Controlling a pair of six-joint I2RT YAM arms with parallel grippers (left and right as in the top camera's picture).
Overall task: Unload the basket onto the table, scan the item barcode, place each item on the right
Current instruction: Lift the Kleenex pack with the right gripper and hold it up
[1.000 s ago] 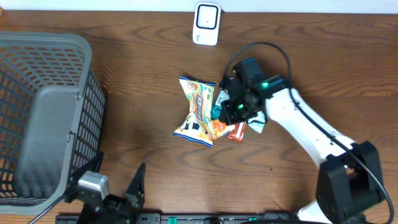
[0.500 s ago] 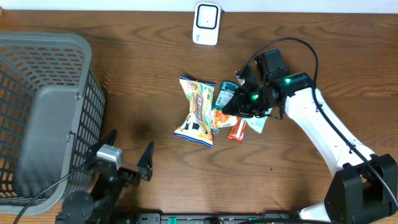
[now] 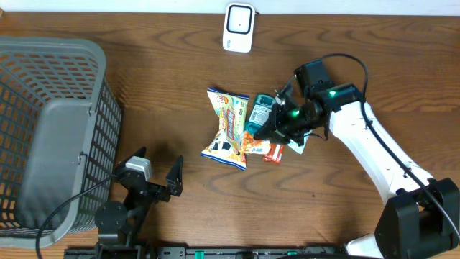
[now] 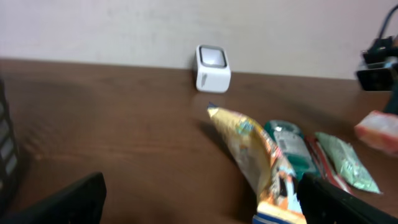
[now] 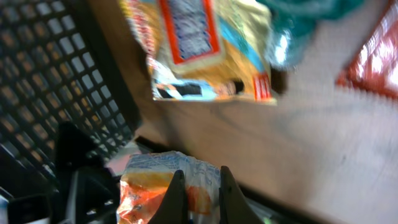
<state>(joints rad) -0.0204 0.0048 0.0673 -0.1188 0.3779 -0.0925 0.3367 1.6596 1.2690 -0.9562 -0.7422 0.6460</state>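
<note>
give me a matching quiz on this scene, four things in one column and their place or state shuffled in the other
1 scanner
2 basket
3 left gripper
4 right gripper

A shut on an orange packet
B white, at the far edge of the table
C open, holding nothing
D grey, on the left side

Pairs: 1-B, 2-D, 3-C, 4-A
</note>
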